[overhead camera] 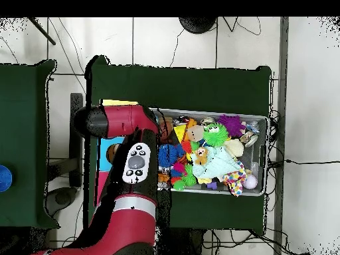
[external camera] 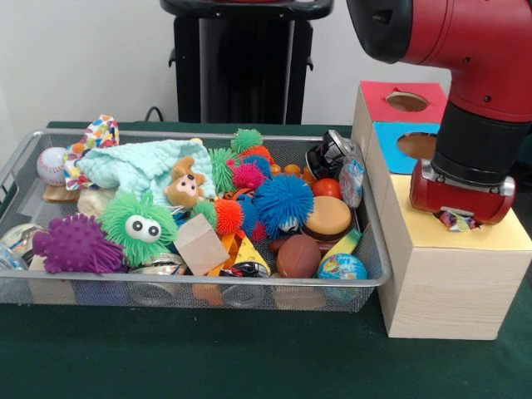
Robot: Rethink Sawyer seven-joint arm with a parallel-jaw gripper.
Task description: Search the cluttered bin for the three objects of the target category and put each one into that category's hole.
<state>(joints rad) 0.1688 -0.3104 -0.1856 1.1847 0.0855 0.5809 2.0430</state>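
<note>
Tool: at the end of the red arm, lowered over the yellow section of the wooden box, right of the bin. A small crinkled multicoloured wrapper-like item shows at its underside, just above or in the yellow hole; the fingers are hidden, so how far they are open, and whether they grip the item, cannot be told.

Box: three coloured tops in a row, red farthest, blue in the middle, yellow nearest; red and blue each show a round hole.

Bin: wire mesh tray on the green tabletop, touching or just beside the box. Contents, heaped:
- purple spiky ball, front left
- green fuzzy ball with eyes, beside it
- blue spiky ball, centre right
- orange spiky ball, pink one, green ones at the back
- mint cloth with a small plush monkey on it
- baseball, back left corner
- toy burger, brown football, globe ball, front right
- wooden block, front centre

Overhead view: arm covers the box; bin to its side.
</note>
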